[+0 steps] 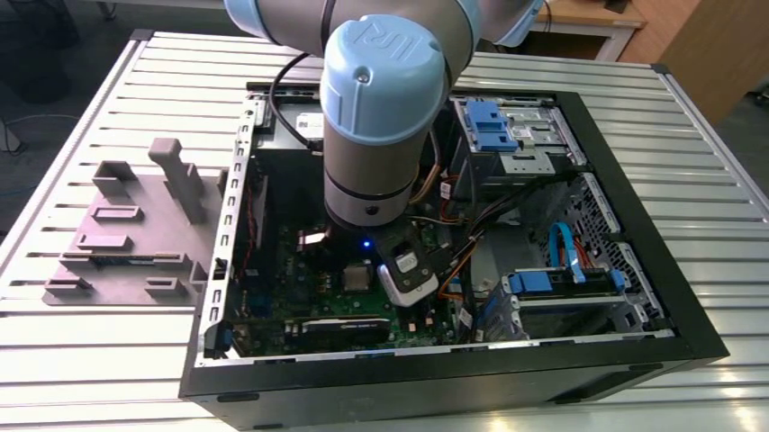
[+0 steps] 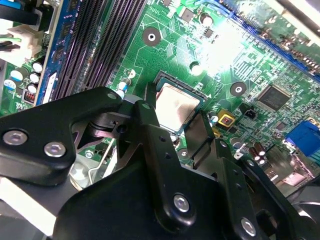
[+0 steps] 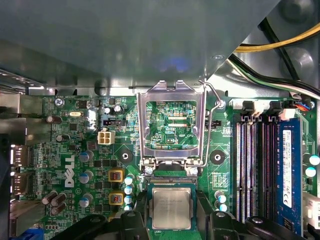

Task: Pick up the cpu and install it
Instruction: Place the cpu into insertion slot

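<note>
One small square cpu (image 3: 171, 208) lies flat in its black socket on the green board (image 3: 75, 145), inside the open computer case (image 1: 420, 382). Its shiny silver side faces up. It is square, so no side is the long one. Its edges run straight along the edges of the socket. In the first wrist view, two of its edges run the same way as the dark memory slots (image 3: 255, 165) near it. It does not look tilted.

The gripper (image 3: 172, 200) is down at the cpu. In the second wrist view the cpu (image 2: 176, 104) sits right in the middle of the gripper (image 2: 175, 117). I cannot tell if the gripper is squeezing the cpu or is loose around it.

The socket's metal bracket (image 3: 172, 125) is flipped open. It is just beside the cpu, not over it.

In the exterior view the big grey and blue arm (image 1: 373, 135) reaches down into the case. The case stands on a counter (image 1: 121, 378) made of silver slats. A mauve-grey tray (image 1: 126, 243) with upright blocks lies on the counter just beside the case, on the exterior view's left.
</note>
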Available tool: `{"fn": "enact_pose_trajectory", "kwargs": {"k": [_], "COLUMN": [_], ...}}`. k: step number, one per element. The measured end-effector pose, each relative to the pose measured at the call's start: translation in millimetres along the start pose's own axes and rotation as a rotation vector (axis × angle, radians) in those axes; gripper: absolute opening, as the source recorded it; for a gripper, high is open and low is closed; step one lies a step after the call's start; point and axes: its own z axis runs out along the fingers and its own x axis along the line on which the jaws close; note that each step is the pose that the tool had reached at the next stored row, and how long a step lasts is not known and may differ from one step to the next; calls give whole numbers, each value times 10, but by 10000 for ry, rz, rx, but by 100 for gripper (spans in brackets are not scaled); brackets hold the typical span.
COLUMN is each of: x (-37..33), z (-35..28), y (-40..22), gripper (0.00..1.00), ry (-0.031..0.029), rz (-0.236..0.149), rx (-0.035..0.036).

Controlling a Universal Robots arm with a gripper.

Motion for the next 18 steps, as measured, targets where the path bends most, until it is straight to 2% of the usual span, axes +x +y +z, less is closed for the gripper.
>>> {"fn": "enact_pose_trajectory", "kwargs": {"k": [14, 16, 17, 18], "x": [0, -2, -2, -1], "z": [4, 9, 13, 11], "y": [0, 3, 3, 2], "gripper": [47, 48, 54, 54], "ry": [-9, -21, -22, -16], "rz": [0, -1, -1, -1], "rx": [-3, -18, -21, -16]}}
